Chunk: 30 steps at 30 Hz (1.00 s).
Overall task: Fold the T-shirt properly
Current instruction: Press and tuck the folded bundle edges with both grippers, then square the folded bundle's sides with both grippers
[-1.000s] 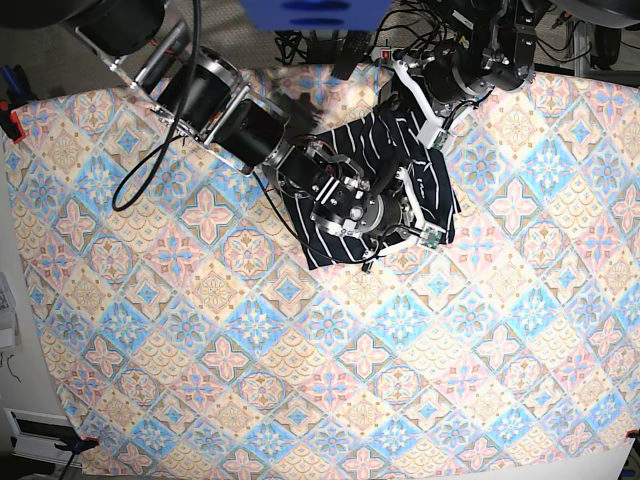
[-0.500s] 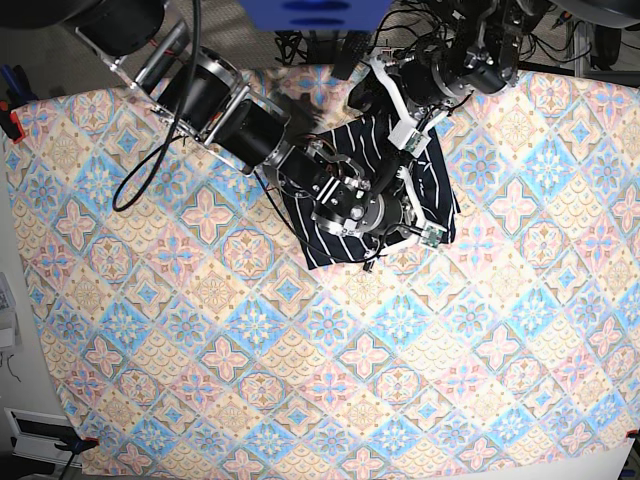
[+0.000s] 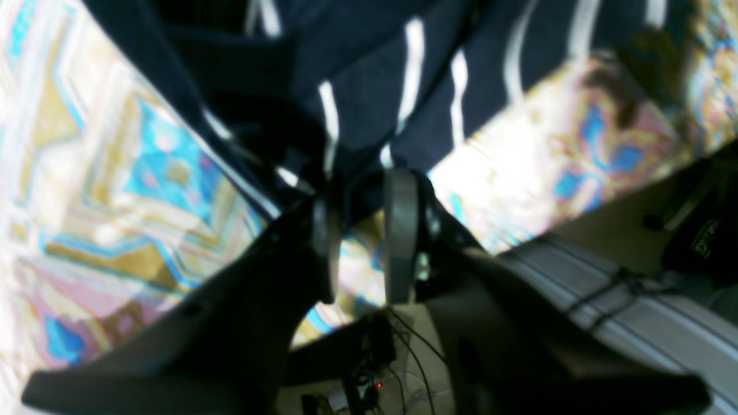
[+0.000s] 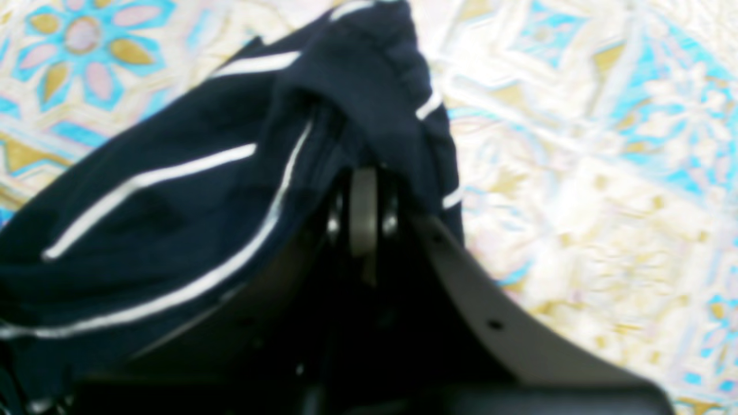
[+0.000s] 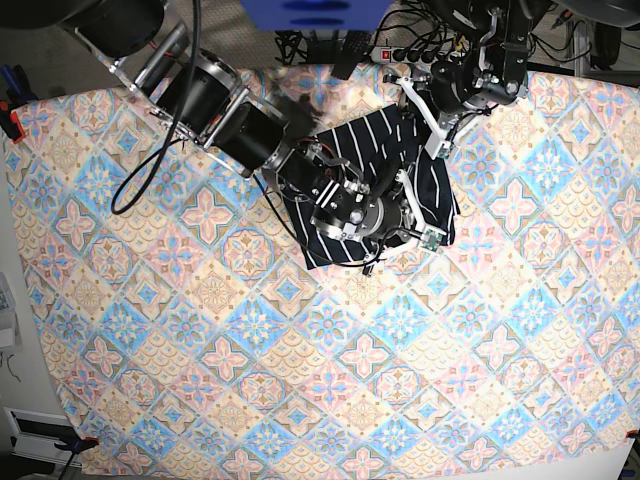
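Note:
The dark navy pinstriped T-shirt [image 5: 365, 150] lies partly folded and bunched on the patterned cloth, at the back middle of the base view. My right gripper [image 5: 412, 212] rests on the shirt's front right part. In the right wrist view it [image 4: 363, 202] is shut, with a raised fold of the T-shirt [image 4: 173, 230] bunched over its tips. My left gripper [image 5: 422, 118] is at the shirt's back right corner. The left wrist view shows its fingers [image 3: 400, 230] a narrow gap apart, with the T-shirt [image 3: 369, 86] edge running down between them.
The pastel orange-and-blue tiled cloth [image 5: 300, 350] covers the whole table. Cables and a power strip [image 5: 400, 50] lie past the back edge. A black clamp [image 5: 10, 125] holds the cloth at the left edge. My right arm's thick body [image 5: 220, 105] crosses the back left.
My left gripper swung left over the shirt's back edge, then came back right. The shirt's back part now lies more spread, stripes showing. The right arm has stayed put.

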Motion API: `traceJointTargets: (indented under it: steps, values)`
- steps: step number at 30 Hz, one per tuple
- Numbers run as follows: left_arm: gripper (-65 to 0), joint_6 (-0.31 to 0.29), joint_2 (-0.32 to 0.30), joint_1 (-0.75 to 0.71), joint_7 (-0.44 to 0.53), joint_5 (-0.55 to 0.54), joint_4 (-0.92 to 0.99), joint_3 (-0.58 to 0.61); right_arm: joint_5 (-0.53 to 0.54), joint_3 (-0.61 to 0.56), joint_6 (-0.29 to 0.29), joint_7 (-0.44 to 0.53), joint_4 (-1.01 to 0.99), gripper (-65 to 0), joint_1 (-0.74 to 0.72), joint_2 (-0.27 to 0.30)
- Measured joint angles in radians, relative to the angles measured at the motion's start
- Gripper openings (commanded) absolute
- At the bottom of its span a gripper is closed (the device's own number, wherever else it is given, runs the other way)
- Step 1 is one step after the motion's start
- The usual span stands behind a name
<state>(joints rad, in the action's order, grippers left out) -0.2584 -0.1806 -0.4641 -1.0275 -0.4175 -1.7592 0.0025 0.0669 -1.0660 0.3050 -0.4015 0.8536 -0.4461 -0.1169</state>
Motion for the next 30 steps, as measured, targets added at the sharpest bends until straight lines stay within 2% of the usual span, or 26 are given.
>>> traceJointTargets:
  steps: [8,13,17,19,22,26,28,30]
  values:
    - [-53.1,-0.026,-0.003,0.049,0.058,0.005,0.088,-0.002,0.0,0.17,-0.002,0.0,-0.003,-65.0,-0.009,0.067]
    - [-53.1,-0.046,-0.001,0.137,0.076,0.009,0.159,0.002,0.002,0.187,-0.003,0.0,0.003,-65.0,-0.01,0.145]
    - [-53.1,-0.032,0.002,0.172,0.087,0.046,0.167,0.003,-0.008,0.19,-0.01,-0.03,0.09,-65.0,0.006,0.202]
    - [-53.1,-0.034,0.002,0.187,0.077,0.047,0.172,0.004,-0.005,0.192,-0.015,-0.022,0.184,-65.0,0.034,0.206]
    - [-53.1,-0.036,0.0,0.208,0.074,0.039,0.193,0.004,0.009,0.222,0.008,-0.04,0.269,-65.0,0.069,0.193]
    - [-53.1,-0.045,-0.02,0.27,0.076,0.038,0.245,0.011,-0.006,0.241,-0.002,-0.056,0.22,-65.0,0.061,0.207]
    - [-53.1,-0.027,-0.022,0.282,0.09,0.073,0.248,0.007,-0.01,0.249,-0.017,-0.064,0.185,-65.0,0.062,0.222]
    - [-53.1,-0.018,-0.039,0.268,0.082,0.093,0.206,0.005,-0.009,0.249,0.002,-0.07,0.158,-65.0,0.05,0.222]
